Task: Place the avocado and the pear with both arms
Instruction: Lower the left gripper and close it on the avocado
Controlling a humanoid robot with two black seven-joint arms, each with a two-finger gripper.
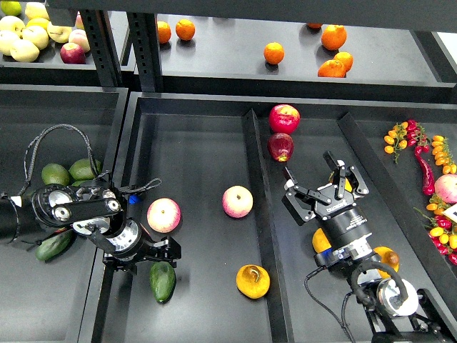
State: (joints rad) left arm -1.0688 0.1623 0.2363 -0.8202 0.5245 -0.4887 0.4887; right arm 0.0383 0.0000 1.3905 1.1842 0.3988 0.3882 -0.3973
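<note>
The dark green avocado (163, 281) lies on the black middle tray (200, 143), near its front left. My left gripper (164, 251) hangs just above the avocado's top end, open and holding nothing. The golden pear (253, 281) lies on the same tray to the right of the avocado, dimple up, with nothing touching it. My right gripper (325, 180) is over the tray to the right of the divider, open and empty, well behind and to the right of the pear.
Two pink-yellow apples (163, 215) (237, 201) lie mid-tray. Two red apples (284, 118) (280, 146) sit beyond the divider (255, 179). A few more avocados (61, 174) lie in the left bin. Golden pears lie under my right arm and oranges on the back shelf (273, 53). Chillies (425, 171) are at the right.
</note>
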